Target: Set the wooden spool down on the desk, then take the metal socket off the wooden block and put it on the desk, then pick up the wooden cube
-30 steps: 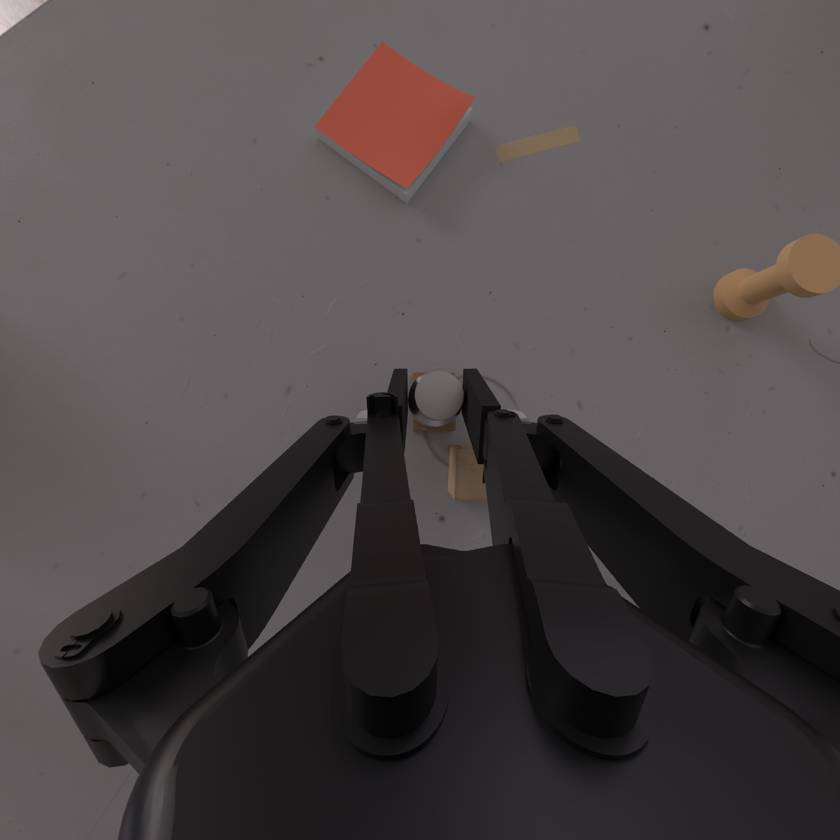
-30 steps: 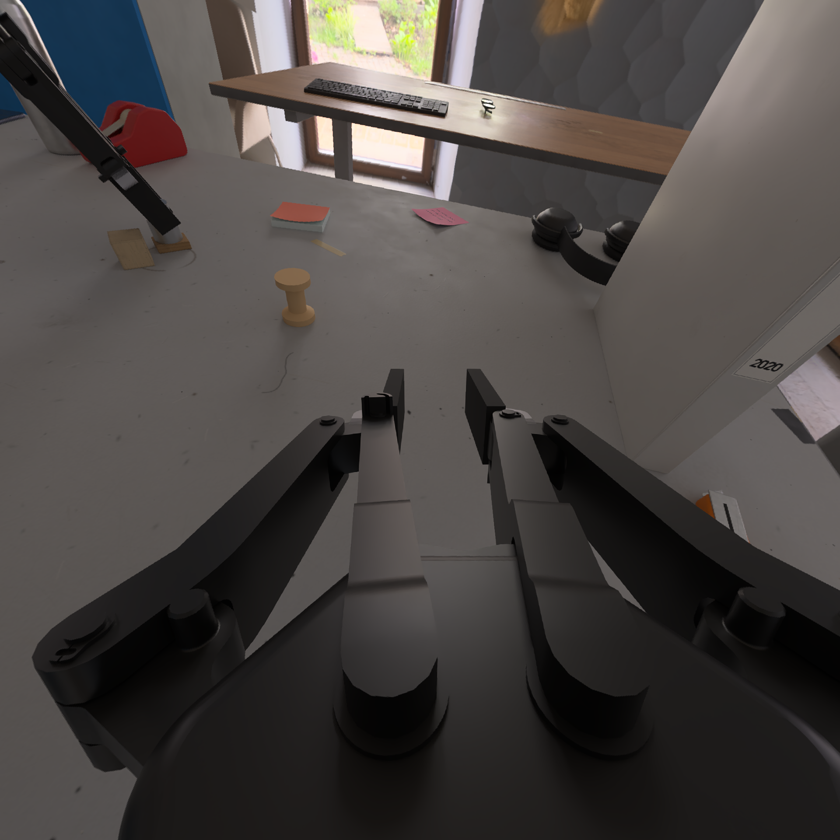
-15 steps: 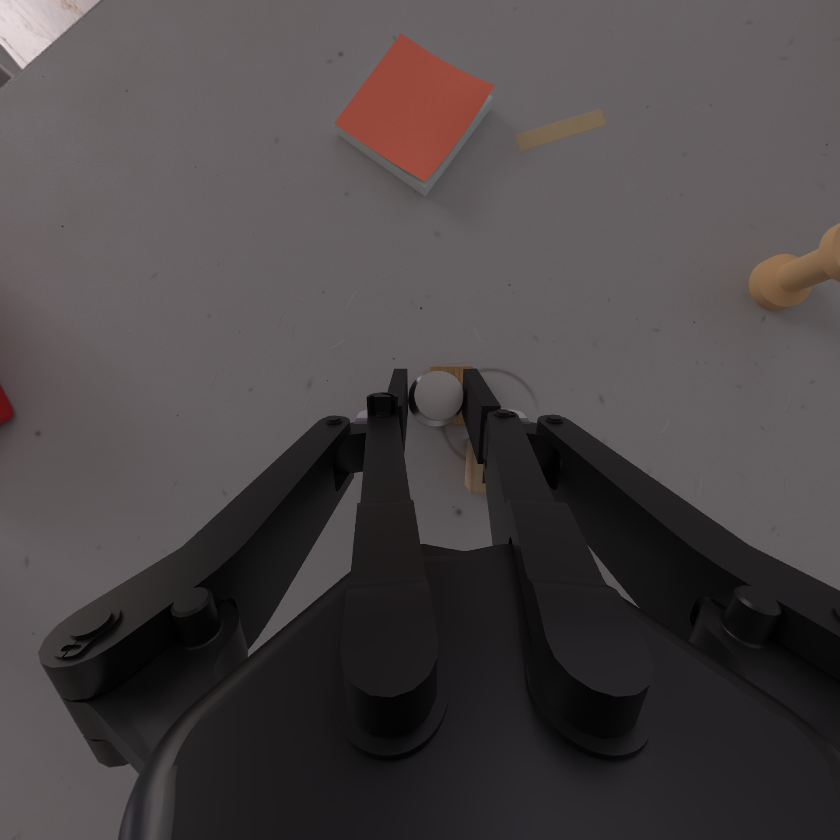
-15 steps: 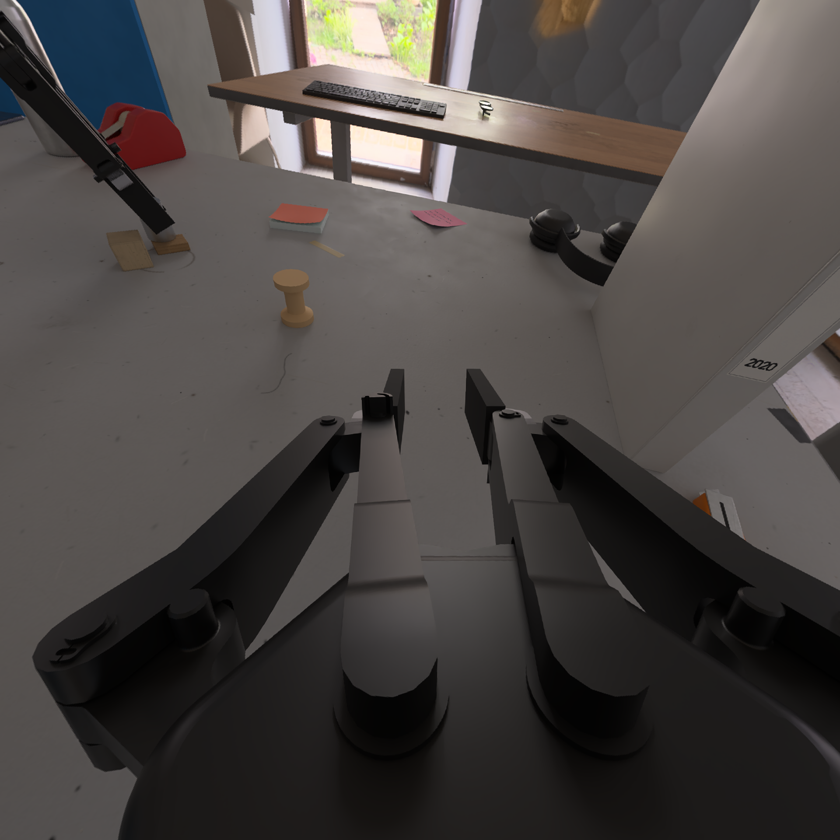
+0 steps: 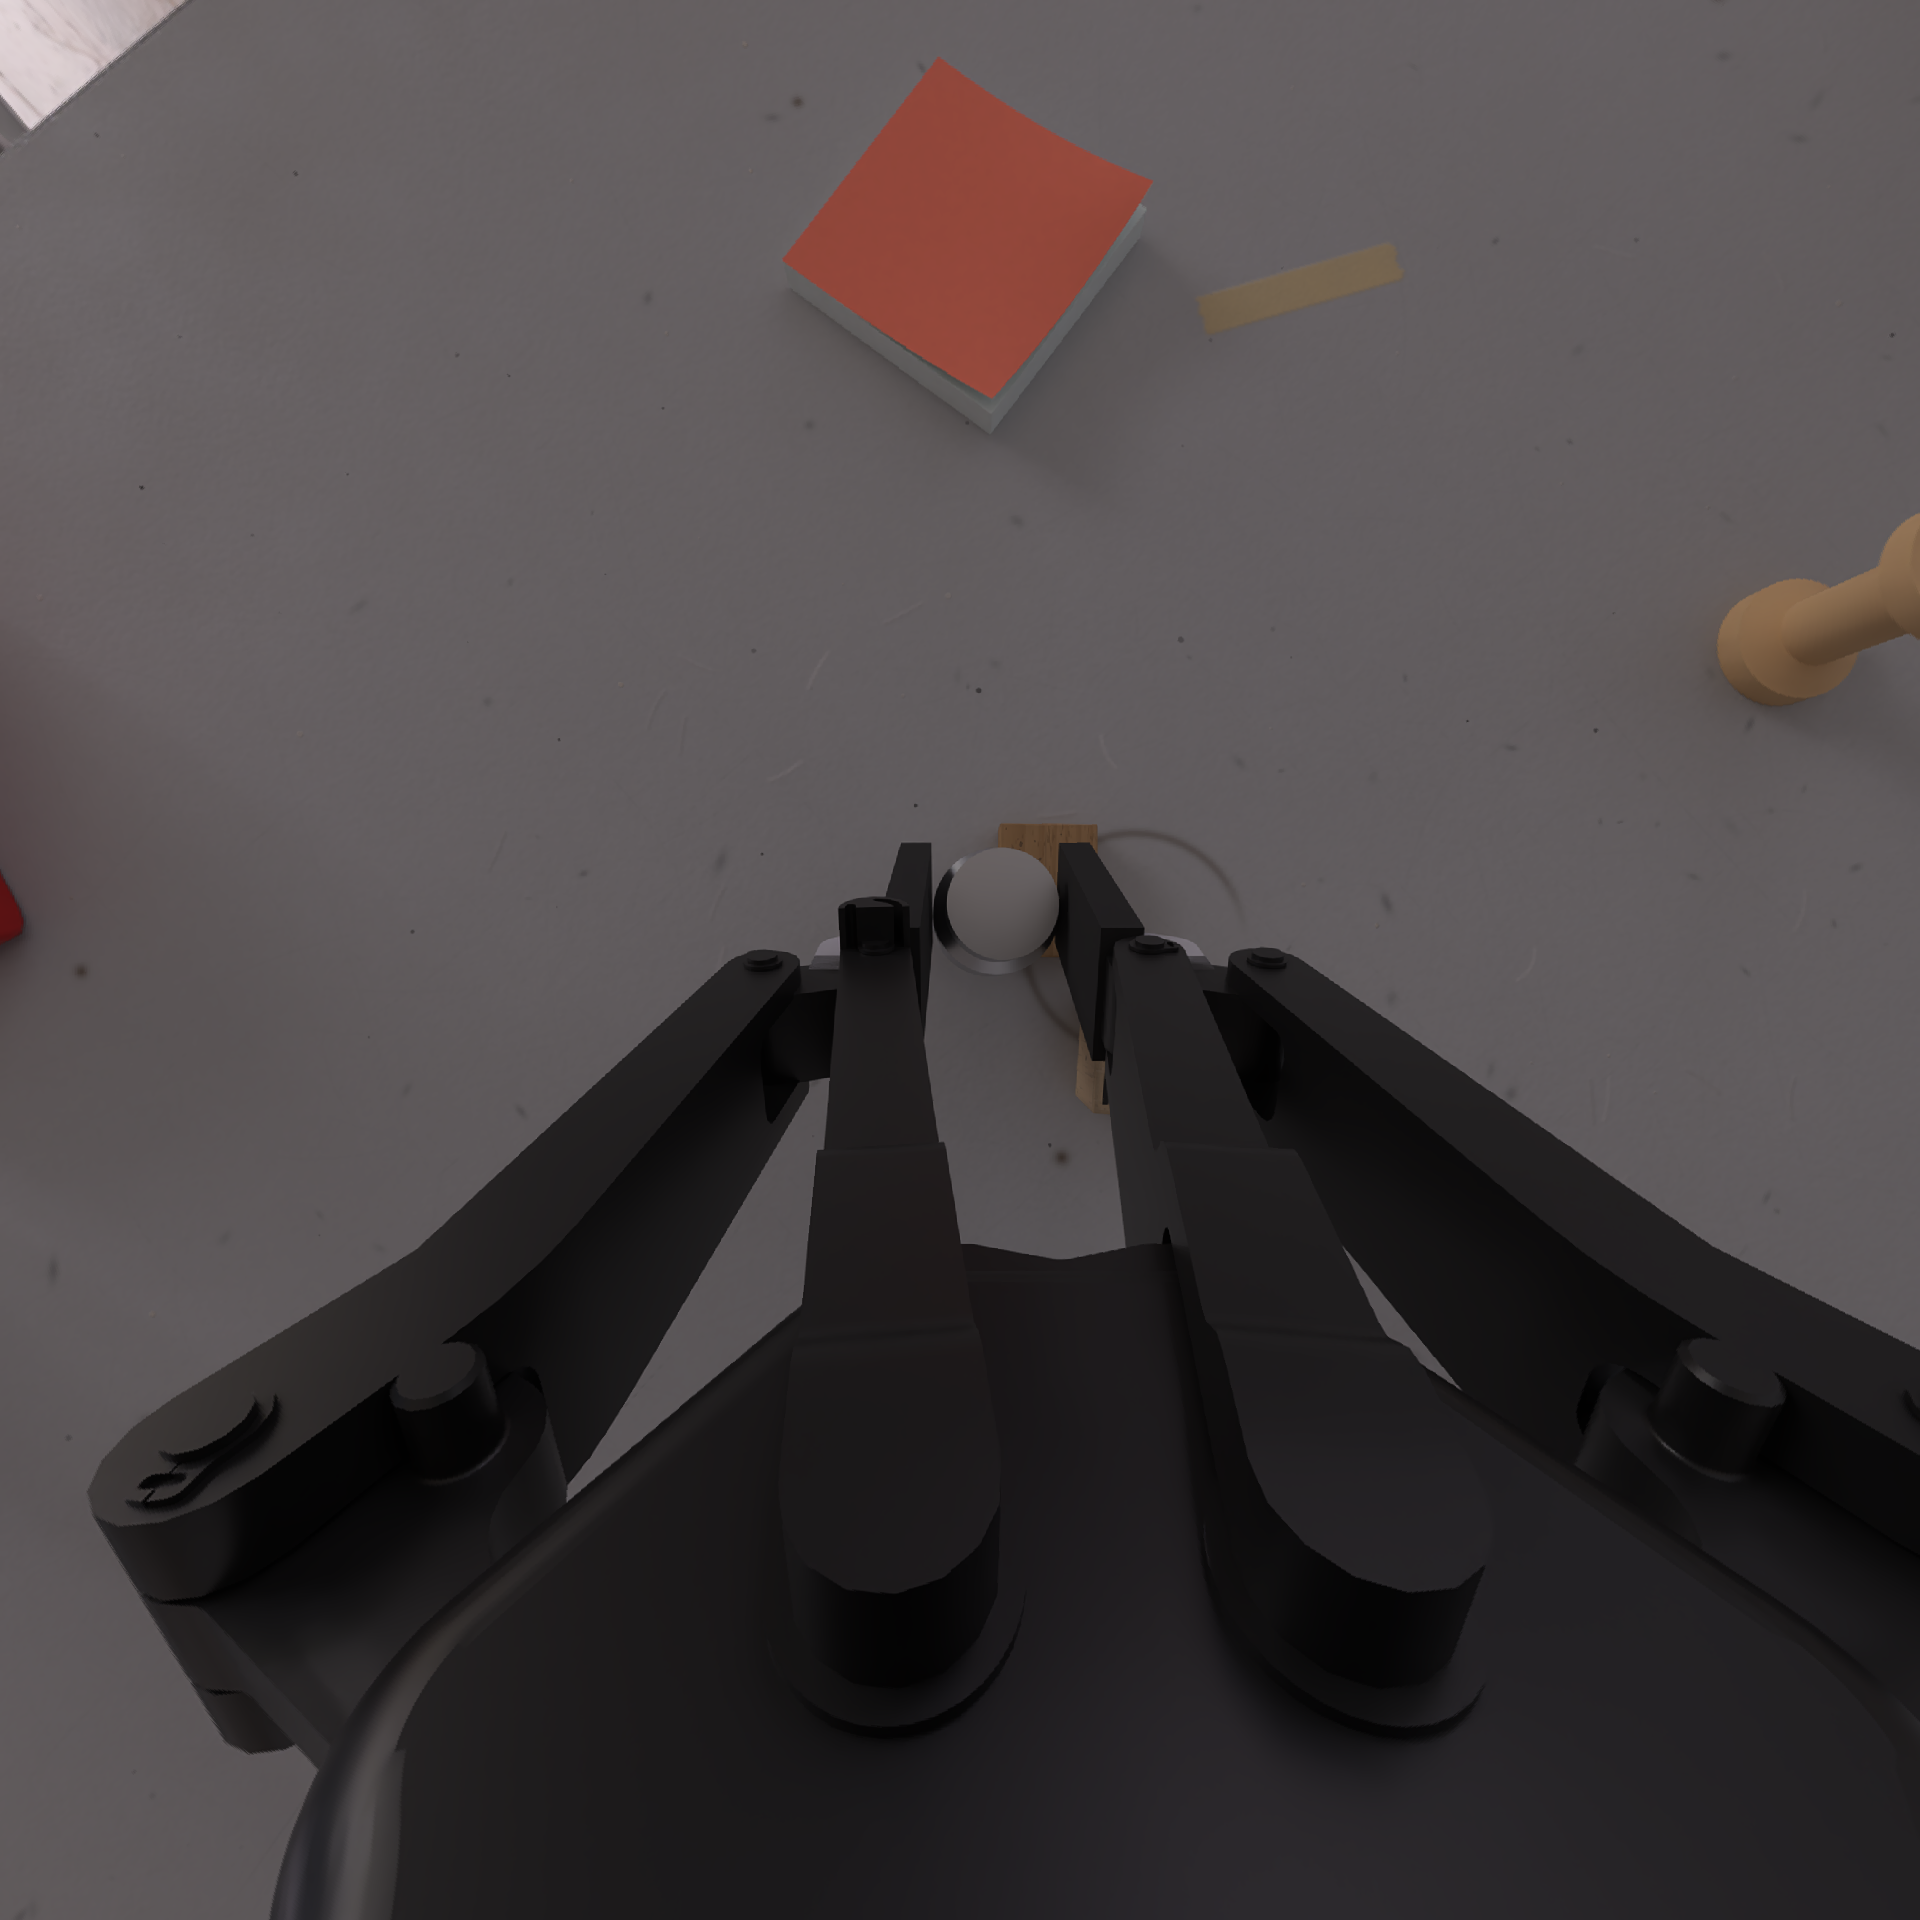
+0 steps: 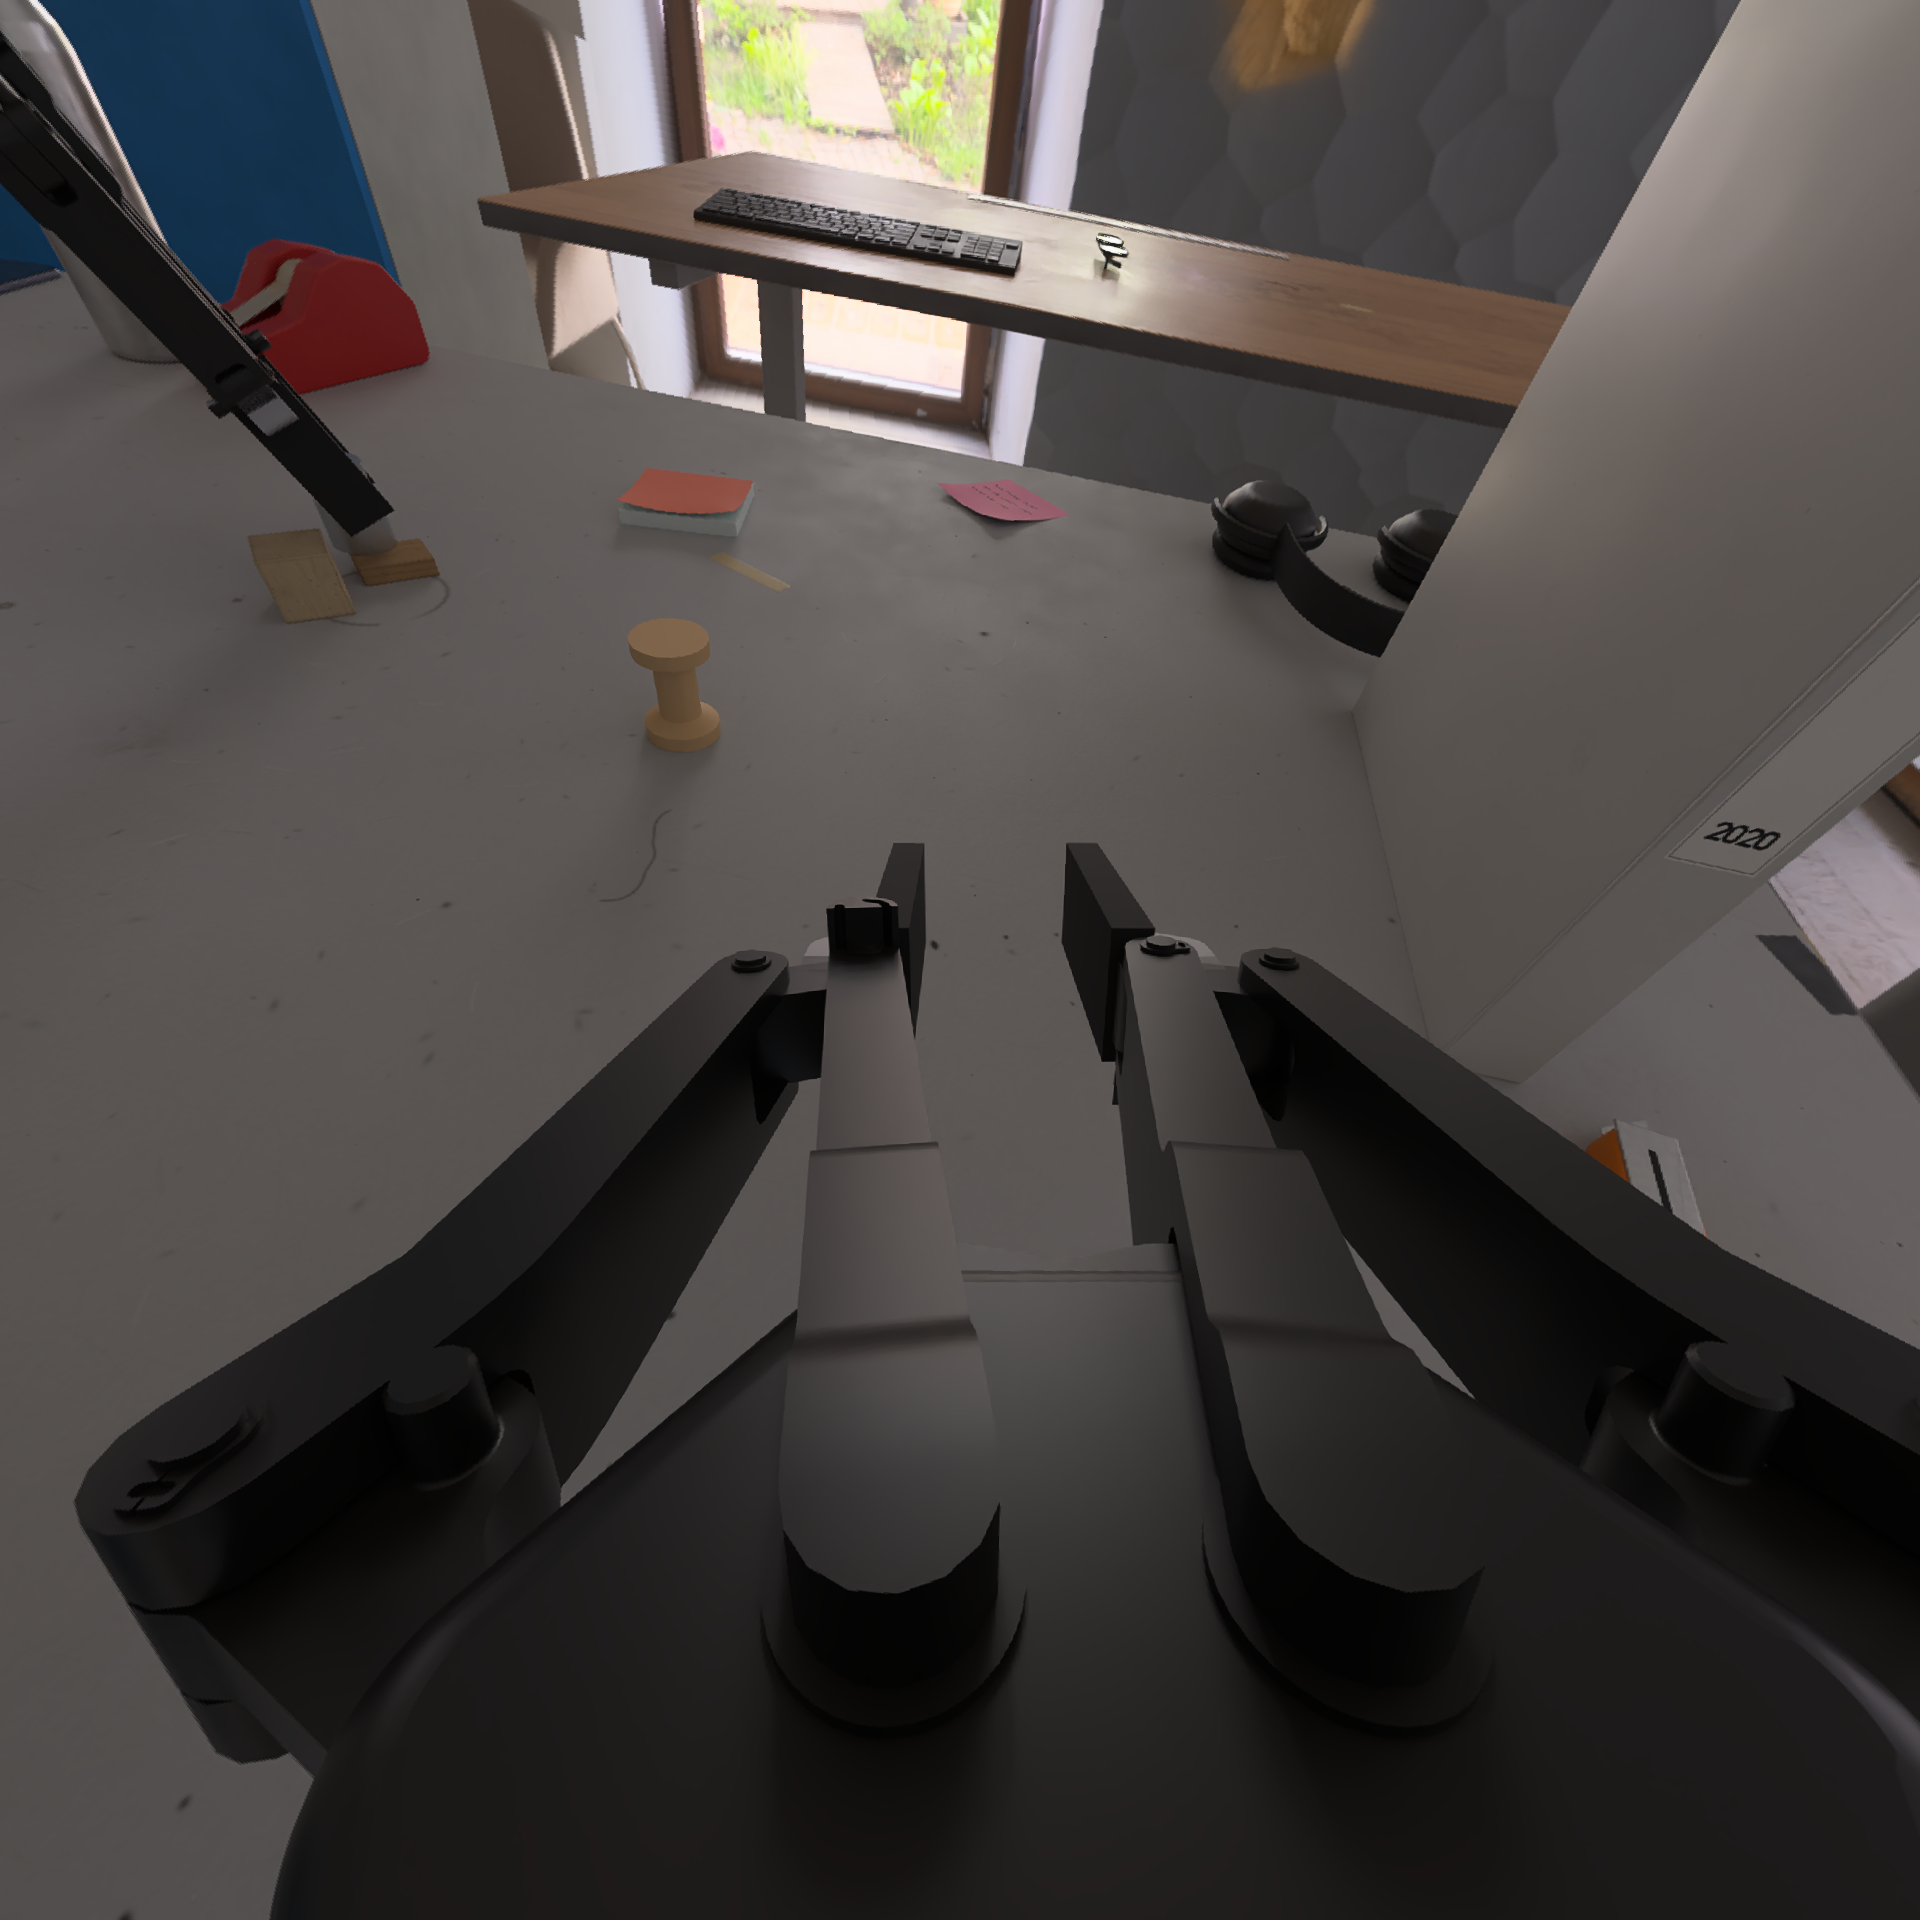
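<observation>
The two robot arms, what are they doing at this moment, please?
The left gripper is closed around the pale grey metal socket, which sits over the small flat wooden block on the grey desk. A second, tilted piece of light wood lies beside it. The tan wooden spool stands upright on the desk. The right gripper hangs open and empty.

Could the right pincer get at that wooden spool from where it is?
Probably yes. The right pincer is open and holds nothing, and the spool stands upright on bare desk ahead of it, with nothing between them. The left pincer is busy farther off.
</observation>
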### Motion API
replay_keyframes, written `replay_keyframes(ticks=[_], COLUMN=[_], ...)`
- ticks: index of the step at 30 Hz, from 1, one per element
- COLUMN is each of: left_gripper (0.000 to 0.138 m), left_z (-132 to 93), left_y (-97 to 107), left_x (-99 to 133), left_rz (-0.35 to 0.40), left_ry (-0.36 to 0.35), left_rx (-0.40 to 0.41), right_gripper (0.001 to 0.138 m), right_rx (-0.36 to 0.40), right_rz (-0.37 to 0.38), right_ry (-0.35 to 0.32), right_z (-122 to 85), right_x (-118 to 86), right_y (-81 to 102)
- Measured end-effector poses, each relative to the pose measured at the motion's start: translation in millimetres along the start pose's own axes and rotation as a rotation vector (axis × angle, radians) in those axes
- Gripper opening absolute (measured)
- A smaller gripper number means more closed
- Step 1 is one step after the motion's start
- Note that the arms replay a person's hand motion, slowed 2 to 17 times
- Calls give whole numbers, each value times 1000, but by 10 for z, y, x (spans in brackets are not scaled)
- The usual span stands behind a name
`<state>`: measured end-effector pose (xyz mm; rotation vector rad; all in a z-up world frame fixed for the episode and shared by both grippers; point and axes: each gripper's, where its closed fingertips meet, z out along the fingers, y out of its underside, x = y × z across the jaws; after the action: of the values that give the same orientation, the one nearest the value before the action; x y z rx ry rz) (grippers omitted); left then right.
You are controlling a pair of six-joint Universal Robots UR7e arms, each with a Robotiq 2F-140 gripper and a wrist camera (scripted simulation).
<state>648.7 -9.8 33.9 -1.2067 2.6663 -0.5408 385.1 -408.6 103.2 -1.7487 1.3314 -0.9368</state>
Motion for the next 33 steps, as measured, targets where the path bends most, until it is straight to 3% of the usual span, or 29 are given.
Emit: replay_keyframes(ticks=[17,33], left_gripper=[32,32], left_z=[-32,-332], left_y=[24,-8], left_x=[-29,3], left_rz=[17,2], left_ry=[-26,-18], left_rx=[8,127], right_gripper=[36,36], right_rx=[-1,0], right_rz=[-3,-7], right_ry=[-2,-3], right_z=[2,-3], right_x=[-16,-29], right_y=[-4,-14])
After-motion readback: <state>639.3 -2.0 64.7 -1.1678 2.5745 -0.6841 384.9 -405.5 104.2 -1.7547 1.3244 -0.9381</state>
